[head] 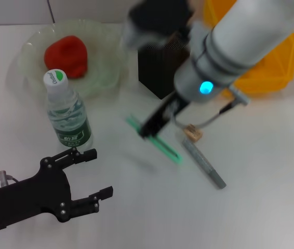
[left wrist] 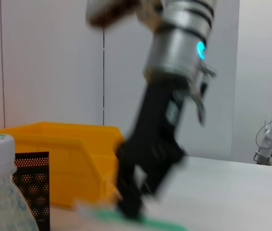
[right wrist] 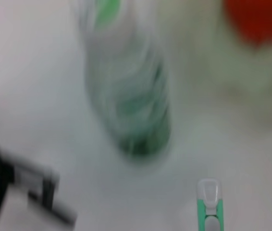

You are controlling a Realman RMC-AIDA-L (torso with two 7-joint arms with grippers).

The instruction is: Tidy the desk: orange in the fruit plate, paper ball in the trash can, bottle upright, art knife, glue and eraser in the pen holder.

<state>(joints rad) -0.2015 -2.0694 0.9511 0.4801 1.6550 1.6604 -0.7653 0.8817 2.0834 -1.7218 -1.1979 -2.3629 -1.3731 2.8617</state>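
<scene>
Art knife (head: 155, 140): held above the worktop in the right hand (head: 150, 127); left hand (head: 92, 174) spread, farther off.

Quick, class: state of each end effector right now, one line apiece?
Left end effector: open, holding nothing, above the plain white desk near the clear plastic water bottle.
Right end effector: closed on the slim mint-green art knife; holding it.
</scene>
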